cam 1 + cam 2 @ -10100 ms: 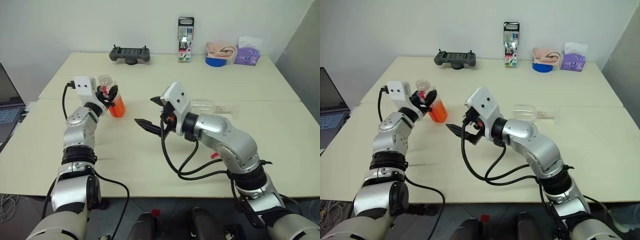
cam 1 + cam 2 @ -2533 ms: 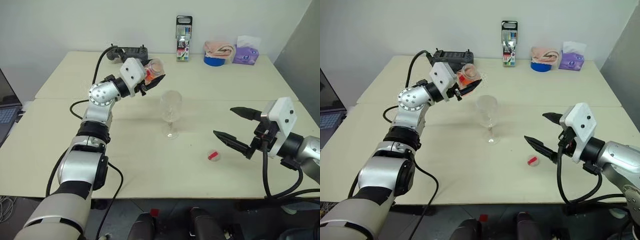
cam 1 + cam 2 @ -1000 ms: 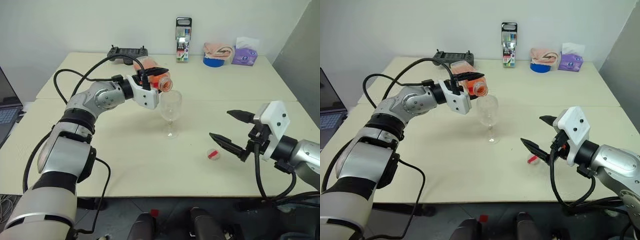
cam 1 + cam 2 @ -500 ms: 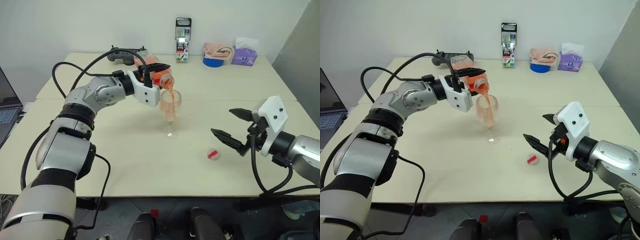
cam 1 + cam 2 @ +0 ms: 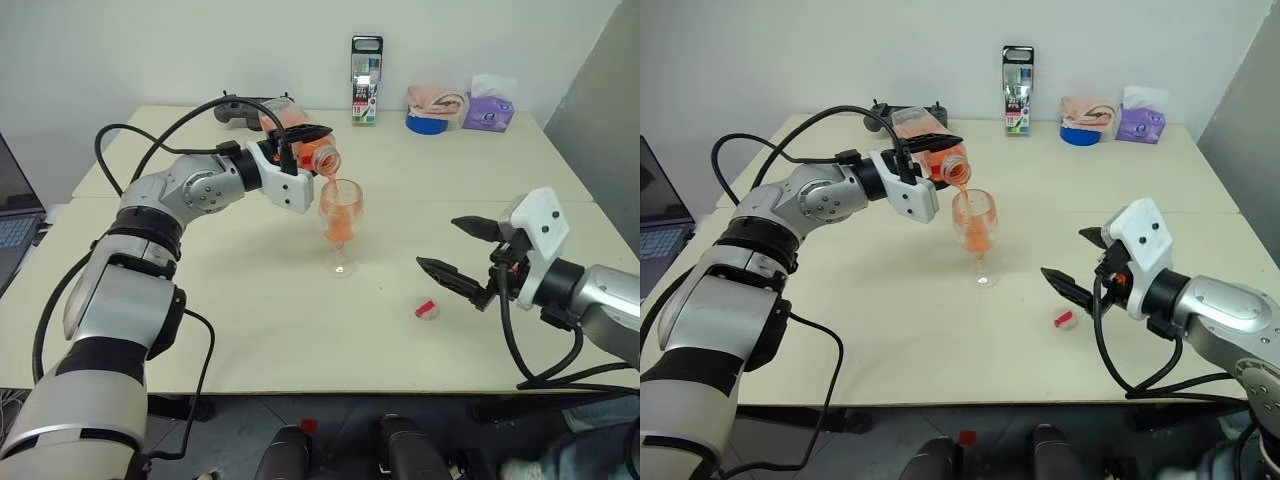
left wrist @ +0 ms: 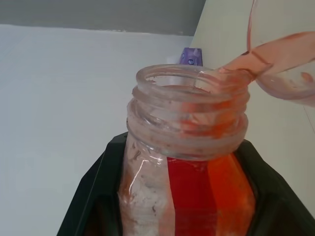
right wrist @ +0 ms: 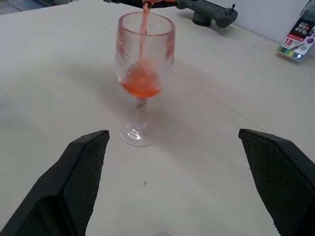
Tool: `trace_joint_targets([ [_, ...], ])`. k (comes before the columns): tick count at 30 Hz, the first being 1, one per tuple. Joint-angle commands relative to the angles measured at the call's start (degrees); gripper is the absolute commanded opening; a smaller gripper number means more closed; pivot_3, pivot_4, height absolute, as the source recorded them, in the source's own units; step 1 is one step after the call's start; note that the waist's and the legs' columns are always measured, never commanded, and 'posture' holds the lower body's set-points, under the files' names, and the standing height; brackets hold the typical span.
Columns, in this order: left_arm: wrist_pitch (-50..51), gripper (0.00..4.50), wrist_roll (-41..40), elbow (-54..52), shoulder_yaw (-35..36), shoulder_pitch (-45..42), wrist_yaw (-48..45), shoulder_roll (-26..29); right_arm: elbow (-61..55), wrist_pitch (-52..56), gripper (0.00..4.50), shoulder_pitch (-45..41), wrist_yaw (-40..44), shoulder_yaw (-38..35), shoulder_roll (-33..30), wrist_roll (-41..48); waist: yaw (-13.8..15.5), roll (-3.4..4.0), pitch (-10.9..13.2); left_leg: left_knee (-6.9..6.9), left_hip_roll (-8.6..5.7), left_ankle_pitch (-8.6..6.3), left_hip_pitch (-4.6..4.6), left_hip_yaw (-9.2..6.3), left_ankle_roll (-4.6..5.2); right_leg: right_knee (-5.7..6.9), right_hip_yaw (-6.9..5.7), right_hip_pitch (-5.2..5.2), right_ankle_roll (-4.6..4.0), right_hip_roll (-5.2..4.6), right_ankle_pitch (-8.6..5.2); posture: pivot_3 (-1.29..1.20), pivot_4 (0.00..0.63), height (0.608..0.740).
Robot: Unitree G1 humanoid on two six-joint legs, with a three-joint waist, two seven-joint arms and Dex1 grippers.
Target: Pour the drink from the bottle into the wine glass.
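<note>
1. Since half a second earlier, the bottle (image 5: 300, 140) has been kept tipped over the wine glass (image 5: 340, 222), and the drink (image 7: 141, 84) has settled from a splash up the bowl into a pool in its lower part.
2. The bottle is held nearly level by the left gripper (image 5: 307, 133), whose black fingers are clamped on its body; its open mouth sits just above the glass rim on the side nearer the left arm.
3. A thin orange-red stream is seen falling from the mouth into the bowl, so the pour is judged to be under way, not finished.
4. Drink is still visible inside the bottle in the left wrist view, so more is left to be poured; after that the bottle would need to be righted.
5. The wine glass stands upright on the table (image 5: 200, 330), near its middle, untouched by either gripper.
6. The right gripper (image 5: 460, 255) is held well apart from the glass, jaws spread wide and empty, with the small red-and-white cap (image 5: 427, 309) lying on the table just beside it.
7. The left wrist view shows the wet threaded neck and the liquid lipping over it, which the head views leave too small to read.
8. The right wrist view shows the stream inside the bowl and the foot flat on the table.
</note>
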Motion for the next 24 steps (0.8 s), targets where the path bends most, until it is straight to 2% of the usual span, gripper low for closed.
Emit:
trace_joint_targets([
  [1, -0.65, 2.13, 0.43, -0.68, -0.37, -2.91, 1.68, 1.06, -0.76, -0.3, 4.5, -1.36, -0.1, -0.5, -0.65, 1.03, 0.0, 0.0, 0.0, 0.0, -0.01, 0.0, 0.0, 0.0, 0.0, 0.0, 0.01, 0.0, 0.0, 0.0, 0.0, 0.0, 0.15, 0.74],
  [24, -1.32, 2.13, -0.37, -0.4, -0.94, -3.39, 1.28, 1.58, -0.54, -2.28, 4.5, -4.04, 1.59, 3.51, 0.42, -0.24, -0.02, 0.0, 0.0, 0.02, 0.0, 0.0, 0.0, 0.0, 0.0, 0.04, 0.0, -0.01, 0.0, 0.0, 0.0, 0.0, 0.15, 0.74],
])
